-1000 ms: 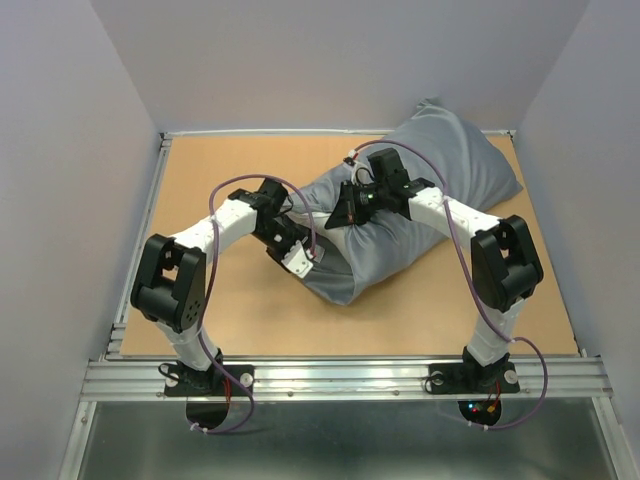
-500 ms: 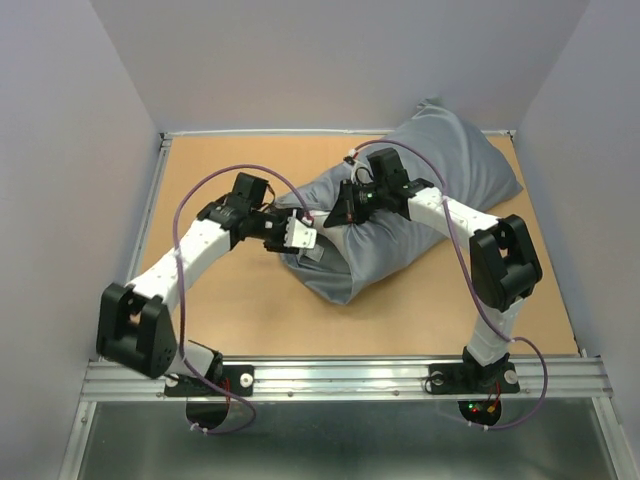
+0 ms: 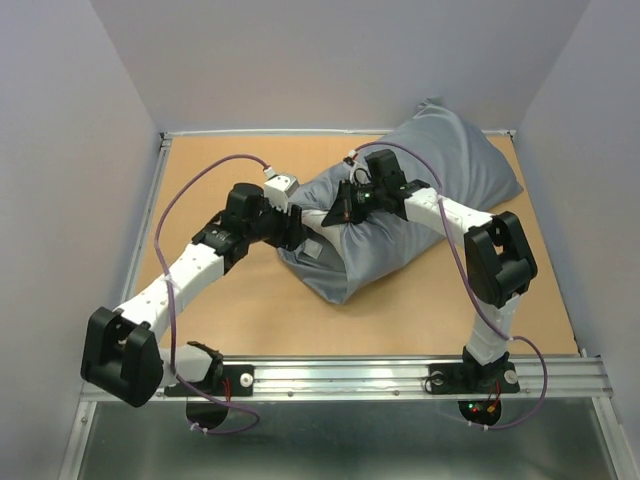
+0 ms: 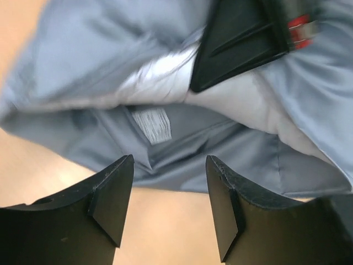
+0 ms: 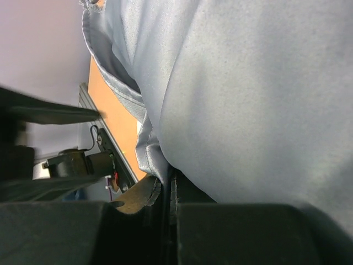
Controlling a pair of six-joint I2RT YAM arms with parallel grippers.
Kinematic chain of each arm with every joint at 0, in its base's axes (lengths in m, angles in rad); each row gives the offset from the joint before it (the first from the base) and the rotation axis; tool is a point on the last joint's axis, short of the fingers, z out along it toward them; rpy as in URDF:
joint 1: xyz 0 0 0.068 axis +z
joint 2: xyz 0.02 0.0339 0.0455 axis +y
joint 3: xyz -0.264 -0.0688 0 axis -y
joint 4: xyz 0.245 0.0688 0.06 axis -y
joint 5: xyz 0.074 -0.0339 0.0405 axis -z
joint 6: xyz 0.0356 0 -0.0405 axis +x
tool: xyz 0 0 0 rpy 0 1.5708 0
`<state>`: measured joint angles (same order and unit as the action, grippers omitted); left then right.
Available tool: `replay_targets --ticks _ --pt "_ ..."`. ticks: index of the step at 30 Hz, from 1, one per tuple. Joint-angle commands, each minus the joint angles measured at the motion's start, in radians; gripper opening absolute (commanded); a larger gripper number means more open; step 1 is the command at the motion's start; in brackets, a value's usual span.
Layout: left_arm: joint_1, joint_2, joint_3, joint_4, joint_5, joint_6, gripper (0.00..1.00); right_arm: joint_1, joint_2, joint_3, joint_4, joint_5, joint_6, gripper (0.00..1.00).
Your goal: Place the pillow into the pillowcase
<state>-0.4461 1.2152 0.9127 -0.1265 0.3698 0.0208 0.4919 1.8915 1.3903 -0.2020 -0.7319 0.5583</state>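
Clamping the hem of the pillowcase (image 3: 440, 180), the right gripper (image 3: 345, 205) props its mouth so the left gripper (image 4: 170, 161), jaws apart and empty, can reach the pillow (image 4: 231, 102) showing just inside that mouth.

Top external: mounted high behind the arm bases and tilted down; the whole bench (image 3: 250, 320) is taken in from afar.
Left wrist: held low, just beside the pillowcase (image 4: 83, 49) and faced into its open end; the left pincer (image 4: 169, 165) is framed at the bottom.
Right wrist: pressed against the pillowcase cloth and faced along it toward a bench edge; the right pincer (image 5: 168, 190) is framed below.
Shared: the pillowcase's open end is covered by the top and left wrist views.
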Motion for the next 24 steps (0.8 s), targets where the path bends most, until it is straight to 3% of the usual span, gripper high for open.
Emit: replay_targets --ticks 1,9,18,20,23,24 --pt "-0.023 0.056 -0.075 0.063 -0.216 -0.321 0.66 -0.001 0.0 0.012 0.064 0.005 0.041 0.01" --pt "-0.065 0.22 -0.117 0.269 -0.359 -0.418 0.7 -0.001 -0.008 0.019 0.072 -0.012 0.066 0.01" --pt "-0.069 0.454 -0.032 0.311 -0.462 -0.458 0.71 -0.001 -0.02 0.019 0.072 -0.035 0.081 0.01" --pt "-0.068 0.487 -0.015 0.289 -0.476 -0.467 0.66 -0.003 -0.031 0.015 0.072 -0.035 0.08 0.0" --pt "-0.056 0.466 -0.005 0.277 -0.468 -0.466 0.44 -0.004 -0.049 -0.011 0.07 -0.032 0.077 0.01" --pt "-0.049 0.452 -0.002 0.272 -0.459 -0.446 0.28 -0.009 -0.055 -0.02 0.07 -0.032 0.075 0.01"
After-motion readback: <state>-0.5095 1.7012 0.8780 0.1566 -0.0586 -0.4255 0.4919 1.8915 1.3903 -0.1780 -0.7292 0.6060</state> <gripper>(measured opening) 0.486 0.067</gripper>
